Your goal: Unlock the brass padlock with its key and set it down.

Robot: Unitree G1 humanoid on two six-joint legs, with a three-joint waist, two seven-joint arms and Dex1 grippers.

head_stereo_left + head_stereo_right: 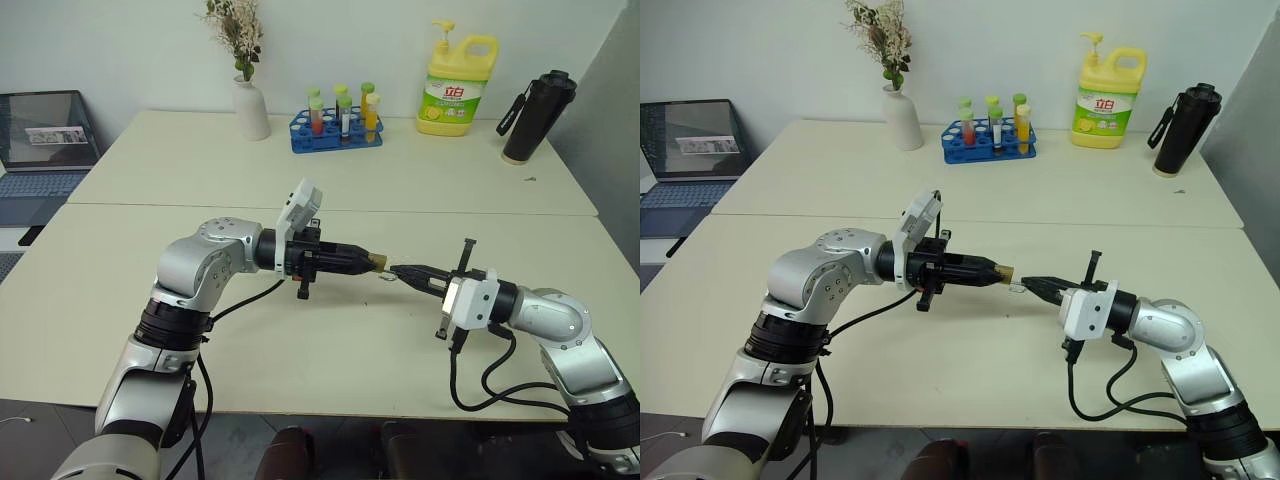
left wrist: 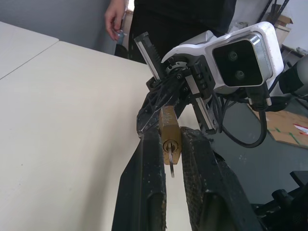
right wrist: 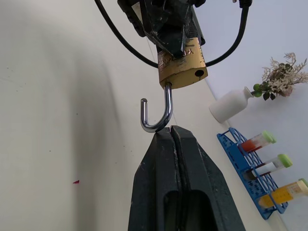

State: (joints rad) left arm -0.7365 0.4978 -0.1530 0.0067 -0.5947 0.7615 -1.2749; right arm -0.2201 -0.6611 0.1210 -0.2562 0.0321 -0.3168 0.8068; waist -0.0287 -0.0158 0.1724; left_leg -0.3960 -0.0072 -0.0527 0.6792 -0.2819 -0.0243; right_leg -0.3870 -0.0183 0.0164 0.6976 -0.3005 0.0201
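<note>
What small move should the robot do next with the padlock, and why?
Probably hold the brass padlock up while the right gripper opens and backs away. Its shackle already hangs open, one end free of the body, so unlocking looks done. The left gripper holds the body; the shut right gripper is just short of the shackle.

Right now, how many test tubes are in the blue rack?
6 visible in the blue rack on the far table: two red-filled, two clear or whitish, two orange-yellow. They stand in two rows, so more may be hidden behind.
</note>
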